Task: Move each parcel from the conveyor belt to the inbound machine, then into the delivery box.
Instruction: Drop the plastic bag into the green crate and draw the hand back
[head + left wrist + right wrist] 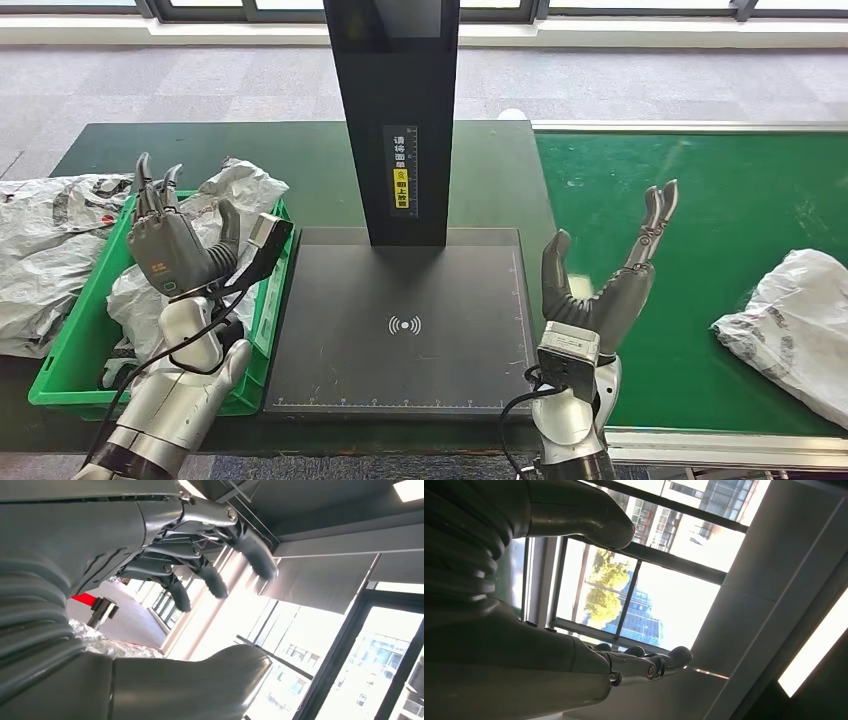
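Observation:
A white plastic parcel (pixel 792 322) lies on the green conveyor belt (pixel 700 220) at the right. The inbound machine's dark scan plate (pixel 400 320) sits in the middle under a black post (pixel 398 110). At the left stands the green delivery box (pixel 70 350) with white parcels (pixel 235 195) in it. My left hand (pixel 170 245) is raised over the box, fingers apart, holding nothing; its fingers (pixel 215 580) point at the ceiling in the left wrist view. My right hand (pixel 610 275) is raised at the plate's right edge, fingers (pixel 659 662) spread and empty.
Another crumpled white bag (pixel 45 250) lies on the dark green table (pixel 300 150) left of the box. A grey carpeted floor runs behind the table. The belt's metal rim (pixel 690 127) borders its far side.

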